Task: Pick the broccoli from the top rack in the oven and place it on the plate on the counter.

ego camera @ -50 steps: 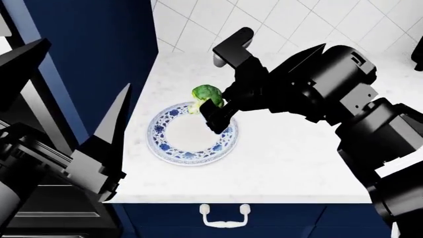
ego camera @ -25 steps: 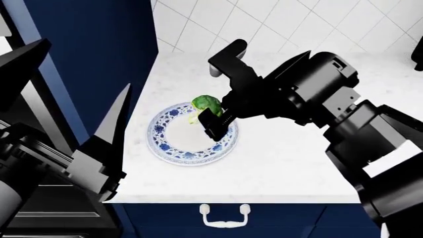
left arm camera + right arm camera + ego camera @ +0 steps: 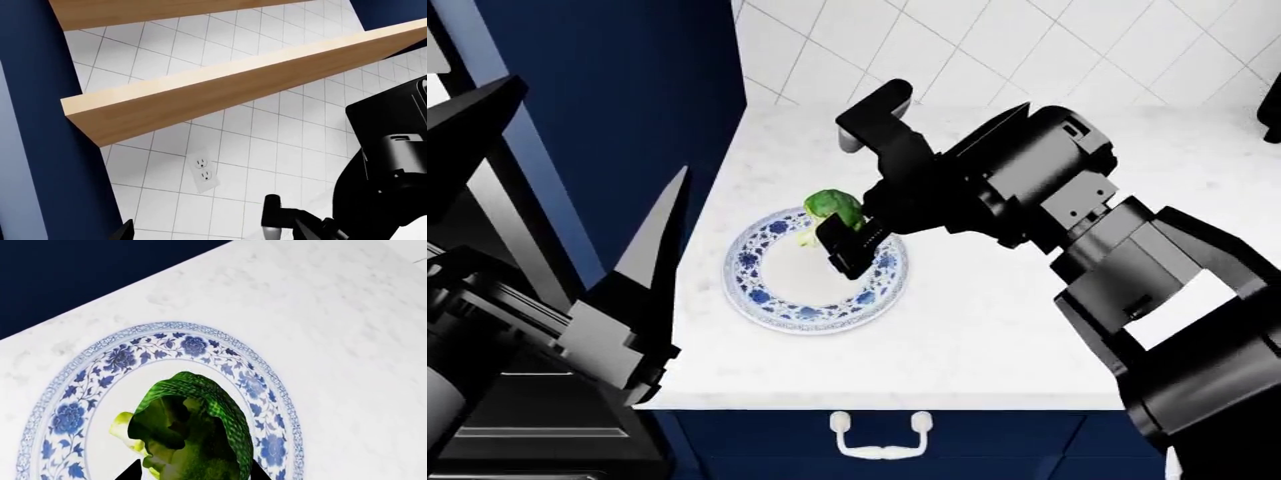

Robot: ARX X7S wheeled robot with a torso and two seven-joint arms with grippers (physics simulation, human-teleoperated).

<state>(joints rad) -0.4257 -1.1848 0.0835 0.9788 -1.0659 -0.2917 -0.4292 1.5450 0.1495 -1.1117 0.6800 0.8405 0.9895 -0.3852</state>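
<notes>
Broccoli point(image 3: 831, 208): one small floret, dark green bumpy crown, pale yellow-green stem, pinched between the two dark fingers of the right tool point(image 3: 842, 232). In the head view it sits over the far part of the plate point(image 3: 767, 297), with the crown toward the tiled wall point(image 3: 961, 50). In the right wrist view the broccoli point(image 3: 190, 432) fills the lower middle, with two black fingertips point(image 3: 130, 472) flanking its base; whether it touches the plate beneath cannot be told.

Plate point(image 3: 263, 390): round, white centre, blue floral rim, lying flat on the white speckled surface point(image 3: 1001, 340), near that surface's left edge.

Right arm: black, jointed, reaching from the right side across the surface to the plate.

Left tool point(image 3: 627, 300): black, pointed fingers, held off the left edge of the surface beside the navy blue cabinet panel point(image 3: 614, 120); its fingers stand spread apart and hold nothing. The left wrist view faces the white tiles, a wall socket point(image 3: 202, 168) and two wooden shelves point(image 3: 220, 85).

Drawer front point(image 3: 988, 445): navy blue, below the surface, with a white handle point(image 3: 881, 437).
</notes>
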